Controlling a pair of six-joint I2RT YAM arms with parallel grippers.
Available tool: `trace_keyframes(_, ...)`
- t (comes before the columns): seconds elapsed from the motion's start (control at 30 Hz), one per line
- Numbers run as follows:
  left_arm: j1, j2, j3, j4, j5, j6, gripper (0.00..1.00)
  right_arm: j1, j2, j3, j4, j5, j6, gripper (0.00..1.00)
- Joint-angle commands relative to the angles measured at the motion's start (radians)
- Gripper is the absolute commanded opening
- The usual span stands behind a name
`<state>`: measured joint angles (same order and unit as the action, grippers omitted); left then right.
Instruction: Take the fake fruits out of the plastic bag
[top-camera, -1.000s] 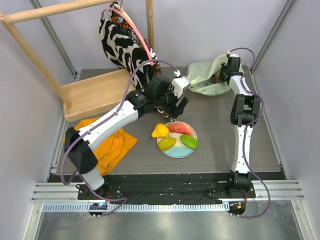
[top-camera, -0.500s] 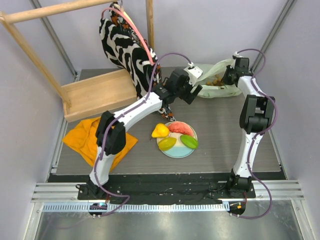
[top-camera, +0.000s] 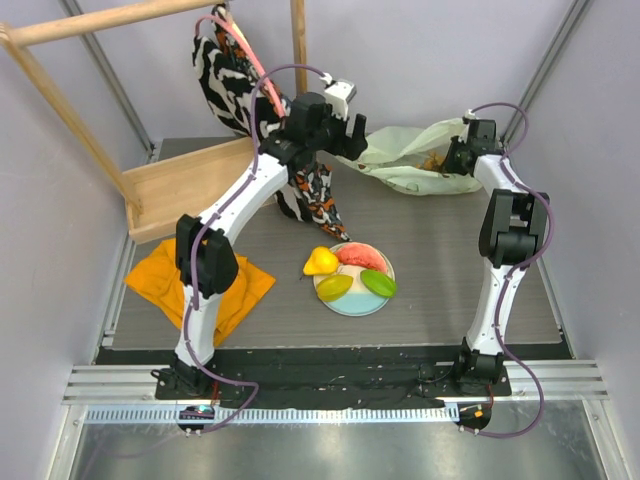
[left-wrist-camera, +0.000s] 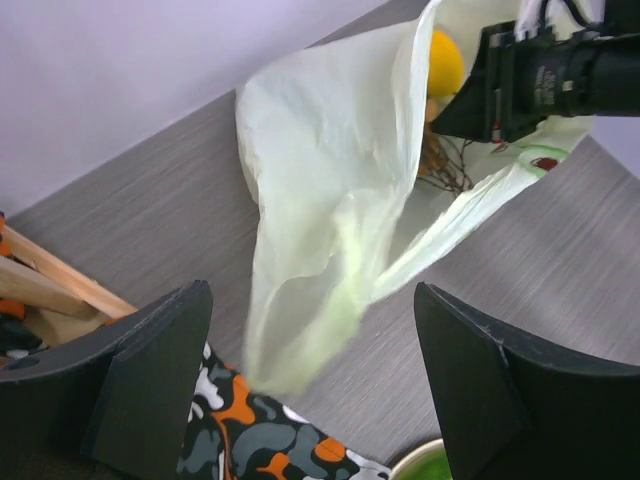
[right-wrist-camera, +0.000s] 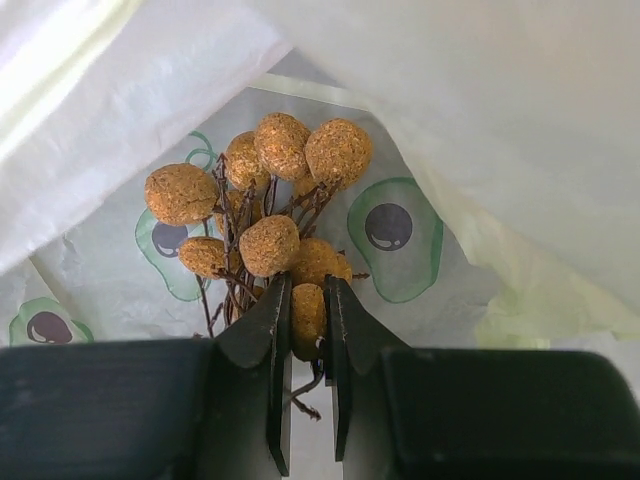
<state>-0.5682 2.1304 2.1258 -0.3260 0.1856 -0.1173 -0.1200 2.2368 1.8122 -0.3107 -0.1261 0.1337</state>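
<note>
The pale-green plastic bag (top-camera: 405, 160) lies at the back of the table, its mouth spread toward the left. My right gripper (top-camera: 458, 155) reaches into it and is shut on one berry of the brownish grape bunch (right-wrist-camera: 270, 200); its jaws (right-wrist-camera: 308, 285) pinch that berry. A yellow fruit (left-wrist-camera: 445, 62) shows inside the bag (left-wrist-camera: 330, 200). My left gripper (top-camera: 340, 130) hovers open above the bag's left end, nothing between its fingers (left-wrist-camera: 150, 380). A yellow pear (top-camera: 320, 262), a watermelon slice (top-camera: 362, 255) and two oval fruits (top-camera: 378, 283) rest on the plate (top-camera: 352, 305).
A zebra-patterned cloth bag (top-camera: 235, 90) hangs from the wooden rack (top-camera: 185, 185) at the back left, and its patterned cloth (left-wrist-camera: 260, 440) lies under my left gripper. An orange cloth (top-camera: 200, 285) lies at the front left.
My left arm swung from above the plate to the bag's left end, then rose and opened wider. The bag's mouth spread leftward. My right gripper rose slightly, still inside the bag.
</note>
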Motion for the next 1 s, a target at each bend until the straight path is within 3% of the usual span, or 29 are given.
trace_keyframes(0.0,0.022,-0.061,0.046,0.019,0.077,-0.007,0.89,-0.003,-0.049,-0.004,0.018,-0.013,-0.003,0.23)
trace_keyframes(0.1,0.022,-0.035,0.054,0.022,0.120,0.050,0.90,-0.003,-0.052,-0.010,0.019,-0.014,0.010,0.48)
trace_keyframes(0.17,0.021,-0.010,0.063,0.015,0.155,0.056,0.90,-0.003,-0.052,-0.010,0.021,-0.018,0.012,0.56)
trace_keyframes(0.43,-0.012,-0.018,-0.004,-0.014,0.210,0.114,0.90,-0.003,-0.054,-0.008,0.024,-0.007,0.012,0.68)
trace_keyframes(0.63,-0.058,-0.009,-0.067,-0.028,0.066,0.301,0.88,-0.003,-0.048,0.001,0.022,-0.009,0.026,0.75)
trace_keyframes(0.73,-0.070,0.020,-0.046,-0.050,-0.009,0.340,0.82,-0.003,-0.048,0.002,0.024,-0.010,0.030,0.76)
trace_keyframes(0.8,-0.073,0.031,-0.030,-0.062,-0.034,0.347,0.63,-0.003,-0.051,-0.004,0.021,-0.010,0.029,0.77)
trace_keyframes(0.83,-0.073,0.028,-0.027,-0.071,-0.035,0.343,0.35,-0.003,-0.052,-0.007,0.021,-0.010,0.029,0.77)
trace_keyframes(0.9,-0.073,0.001,-0.032,-0.073,-0.029,0.312,0.03,-0.003,-0.065,-0.028,0.021,0.003,0.024,0.84)
trace_keyframes(0.97,-0.073,-0.027,-0.064,-0.065,-0.011,0.274,0.00,-0.006,-0.078,-0.050,0.024,0.019,0.026,0.89)
